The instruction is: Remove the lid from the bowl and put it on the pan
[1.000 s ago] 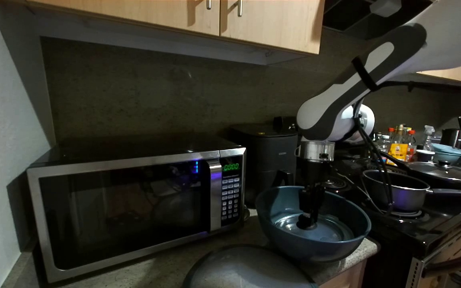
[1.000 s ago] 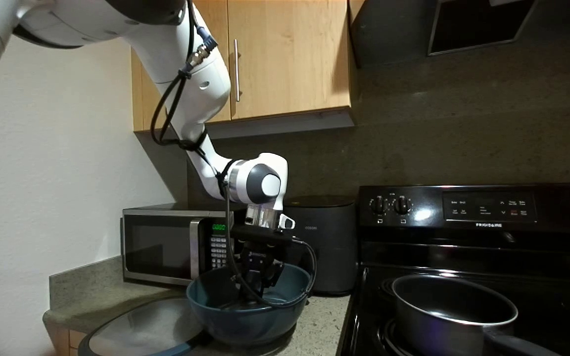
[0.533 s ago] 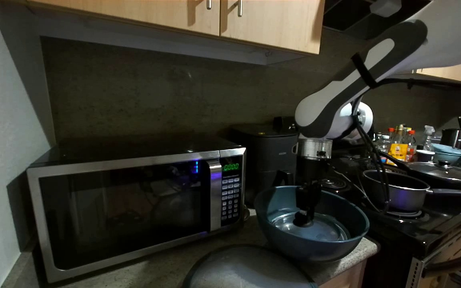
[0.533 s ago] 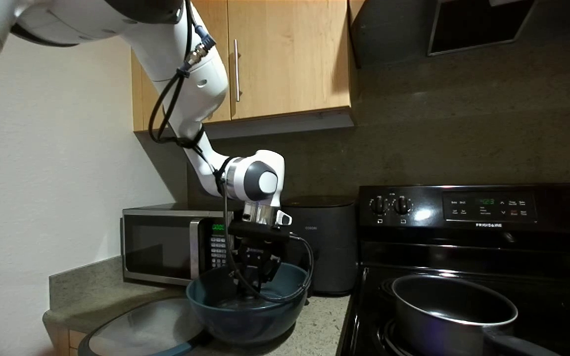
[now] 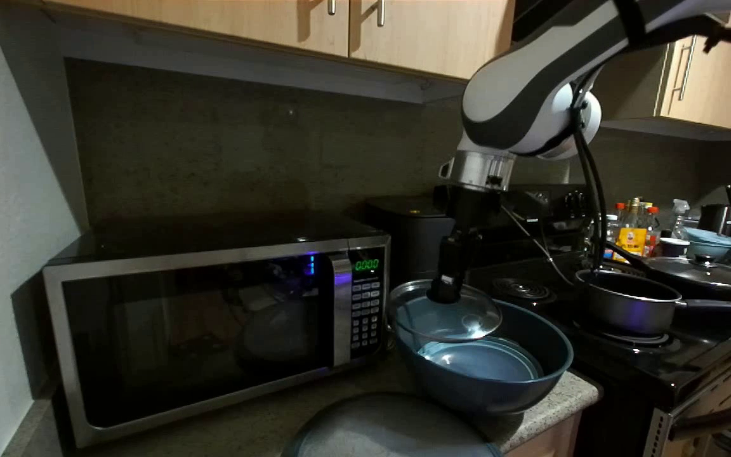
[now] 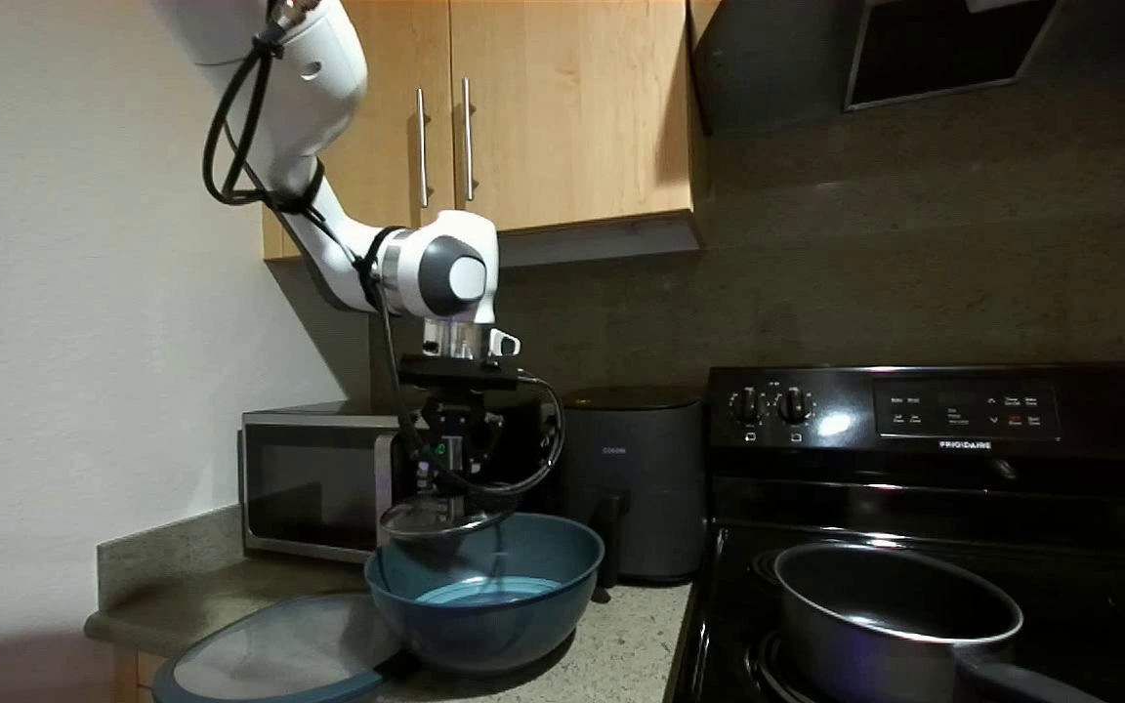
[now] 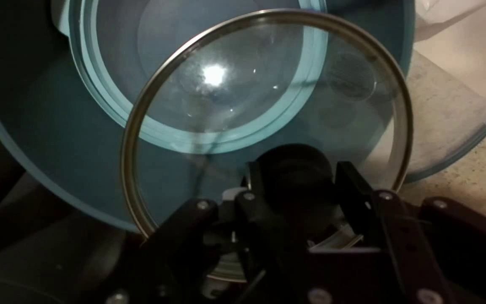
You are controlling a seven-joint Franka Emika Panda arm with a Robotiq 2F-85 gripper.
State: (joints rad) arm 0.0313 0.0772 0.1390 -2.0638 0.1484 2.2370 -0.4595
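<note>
The lid is clear glass with a metal rim (image 7: 130,152) and a black knob. My gripper (image 7: 298,169) is shut on the knob, a finger on each side. In both exterior views the gripper (image 5: 447,289) (image 6: 450,469) holds the lid (image 5: 467,324) (image 6: 406,522) just above the bowl, slightly tilted, over its microwave side. The large blue bowl (image 5: 499,393) (image 6: 494,635) stands on the counter and fills much of the wrist view (image 7: 36,105). The dark grey pan (image 5: 632,311) (image 6: 895,664) stands uncovered on the stove, apart from the lid.
A light-blue ringed item (image 7: 226,143) lies inside the bowl. A large round cover with a blue rim (image 5: 391,431) (image 6: 289,644) lies beside the bowl. The microwave (image 5: 200,343) and a black air fryer (image 6: 636,508) stand behind. A covered pan (image 5: 708,273) and bottles are further along the stove.
My gripper has risen out of the bowl and moved toward the microwave side, carrying the lid up by its knob. The bowl and pan have stayed about where they were.
</note>
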